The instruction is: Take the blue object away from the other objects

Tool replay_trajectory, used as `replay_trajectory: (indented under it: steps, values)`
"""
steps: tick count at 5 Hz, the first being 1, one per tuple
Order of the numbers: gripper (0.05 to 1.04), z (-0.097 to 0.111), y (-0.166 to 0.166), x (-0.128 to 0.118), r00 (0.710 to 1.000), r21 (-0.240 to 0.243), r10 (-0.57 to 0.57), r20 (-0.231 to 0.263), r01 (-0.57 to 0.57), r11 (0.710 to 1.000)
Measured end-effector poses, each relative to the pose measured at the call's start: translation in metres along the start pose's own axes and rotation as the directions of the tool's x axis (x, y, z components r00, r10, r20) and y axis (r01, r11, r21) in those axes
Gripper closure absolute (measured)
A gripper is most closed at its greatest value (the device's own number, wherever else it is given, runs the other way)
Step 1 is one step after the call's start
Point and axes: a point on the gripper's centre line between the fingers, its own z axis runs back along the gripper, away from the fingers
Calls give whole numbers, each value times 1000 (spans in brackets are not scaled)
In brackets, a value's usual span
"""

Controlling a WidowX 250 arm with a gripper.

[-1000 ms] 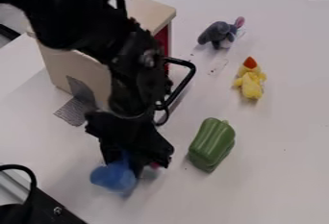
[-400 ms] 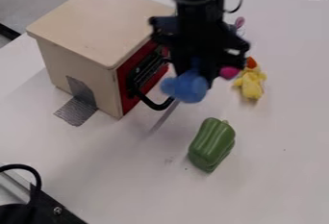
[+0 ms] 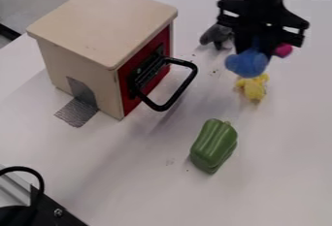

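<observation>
Evidently the blue toy [image 3: 247,64] is off the desk [image 3: 129,186], hanging below the pincer [image 3: 258,46], which looks closed around its upper part, only as far apart as the soft body forces it. How deep the grip goes cannot be told. A pink knob [image 3: 283,50] sticks out on the pincer's other side; it may belong to the same toy.

The trouble is where this hangs: in the camera view it is over the far right part of the desk, in front of the grey toy [image 3: 214,35] and just above the yellow chick [image 3: 253,89]. Its height cannot be judged well, so a descent here could set it on the chick or knock that over, and the task would fail, since the blue toy has to end up apart from the rest. A sideways swing made too low could drag the grey toy along, as the toy dangles beneath the pincer.

Going towards the near left corner would bring other risks: the green pepper [image 3: 214,145] lies in the middle, and the black handle [image 3: 182,88] juts from the wooden box [image 3: 97,21], ready to catch the toy or the arm. If the hold is shallow, a quick turn might shake the toy loose among its neighbours. Staying high until well apart from them seems wisest.
</observation>
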Motion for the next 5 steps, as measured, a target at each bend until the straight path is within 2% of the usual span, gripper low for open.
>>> replay_trajectory:
  steps: [2, 3, 4, 5]
  values:
    - [720, -57, -41, 60, 999, -2, 14, -30, -14, 1000]
    - [670, -77, -58, 70, 998, 9, -6, -56, 6, 1000]
    - [355, -78, -61, 72, 998, 49, -21, -59, 24, 998]
    - [103, -75, -63, 71, 998, 55, -24, -66, 27, 998]
